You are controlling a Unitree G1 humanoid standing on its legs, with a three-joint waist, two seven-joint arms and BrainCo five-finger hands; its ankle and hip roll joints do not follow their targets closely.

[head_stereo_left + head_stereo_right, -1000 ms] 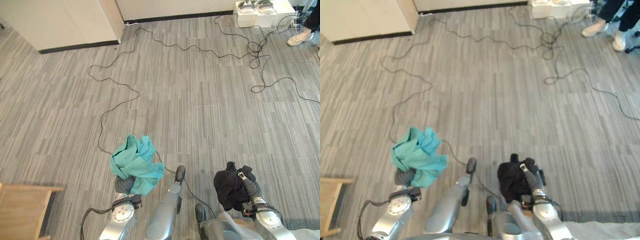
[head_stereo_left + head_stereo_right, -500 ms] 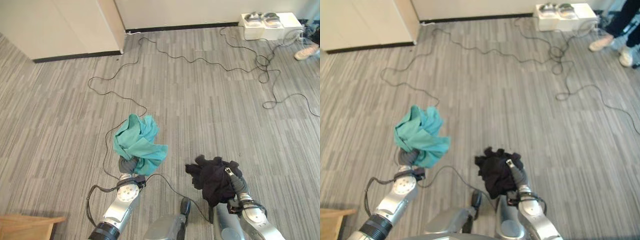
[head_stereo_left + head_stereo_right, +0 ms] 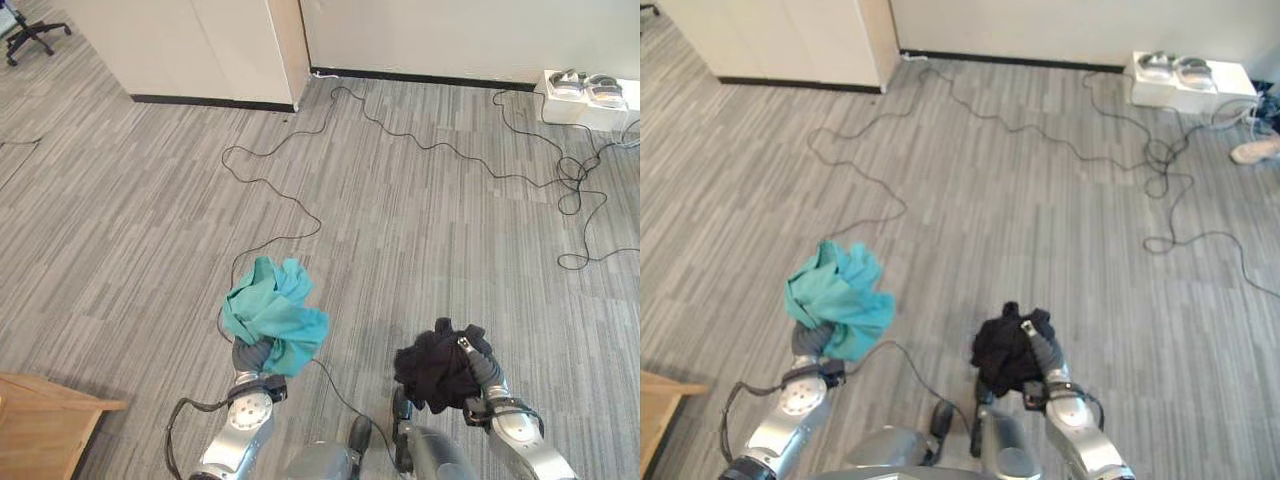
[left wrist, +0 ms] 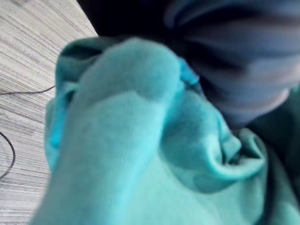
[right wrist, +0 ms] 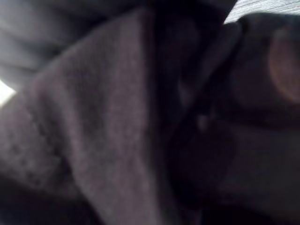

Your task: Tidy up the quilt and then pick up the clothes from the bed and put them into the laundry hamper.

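A bunched teal garment (image 3: 272,315) hangs over my left hand (image 3: 250,355), whose fingers are curled into the cloth (image 4: 140,140), held above the grey floor at lower left. A crumpled black garment (image 3: 435,365) sits in my right hand (image 3: 482,370) at lower right. One silver finger lies across the dark cloth (image 5: 117,117), and the hand is shut on it. The two bundles hang about a forearm's length apart, both clear of the floor.
A wooden furniture corner (image 3: 45,420) juts in at lower left. Pale cabinets (image 3: 200,50) and a wall with dark skirting close off the far side. A white box with shoes on it (image 3: 1185,80) stands far right, beside a person's shoe (image 3: 1255,150). Thin black cables (image 3: 430,145) snake across the floor.
The camera has swung, so the cabinets and the wooden corner now show more. Both hands still hold their garments, drawn in a little closer to me.
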